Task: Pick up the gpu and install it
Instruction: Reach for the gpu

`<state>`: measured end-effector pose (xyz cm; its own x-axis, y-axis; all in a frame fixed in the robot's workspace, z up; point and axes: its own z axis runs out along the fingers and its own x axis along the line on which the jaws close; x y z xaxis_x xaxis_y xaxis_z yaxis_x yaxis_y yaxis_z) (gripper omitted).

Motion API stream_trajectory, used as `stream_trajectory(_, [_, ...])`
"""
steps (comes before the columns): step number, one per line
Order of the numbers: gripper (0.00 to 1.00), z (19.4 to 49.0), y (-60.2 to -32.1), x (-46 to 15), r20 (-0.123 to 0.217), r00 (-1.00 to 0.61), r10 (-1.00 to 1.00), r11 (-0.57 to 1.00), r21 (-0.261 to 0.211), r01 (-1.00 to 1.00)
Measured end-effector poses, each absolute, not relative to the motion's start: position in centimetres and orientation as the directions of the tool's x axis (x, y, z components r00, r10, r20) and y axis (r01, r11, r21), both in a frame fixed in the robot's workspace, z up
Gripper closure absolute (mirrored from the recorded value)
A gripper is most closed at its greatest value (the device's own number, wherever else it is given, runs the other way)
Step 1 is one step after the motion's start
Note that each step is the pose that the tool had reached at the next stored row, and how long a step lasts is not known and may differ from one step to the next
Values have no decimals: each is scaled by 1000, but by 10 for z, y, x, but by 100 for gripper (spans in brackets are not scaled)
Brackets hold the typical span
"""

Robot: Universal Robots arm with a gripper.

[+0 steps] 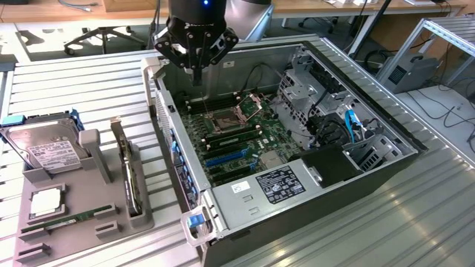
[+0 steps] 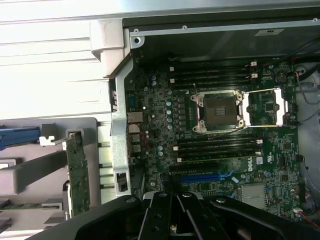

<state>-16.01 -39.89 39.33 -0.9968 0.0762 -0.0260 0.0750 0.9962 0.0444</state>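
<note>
The gpu (image 1: 130, 173) stands on its long edge in a slot of the grey holder (image 1: 93, 167), at the exterior view's left of the open computer case (image 1: 386, 150). In the wrist view the gpu (image 2: 77, 170) shows as a narrow green board edge beside the case wall. My gripper (image 1: 197, 75) hangs over the case's far left corner, above the motherboard (image 1: 245, 139). It is shut with nothing between its fingers and well apart from the gpu. The wrist view has the gripper (image 2: 172, 202) over the board near the blue slot (image 2: 200, 177).
On the grey holder also sit a silver hard drive (image 1: 46, 149), a processor (image 1: 46, 201) and a green memory stick (image 1: 70, 218). The open processor socket (image 1: 224, 120) and blue slots (image 1: 222, 158) lie inside the case. The case's metal wall (image 1: 172, 139) stands between holder and motherboard.
</note>
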Motion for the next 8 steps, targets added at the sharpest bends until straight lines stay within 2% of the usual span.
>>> stream_trajectory(8, [89, 393, -399, -162, -26, -997, 76, 996, 44, 75])
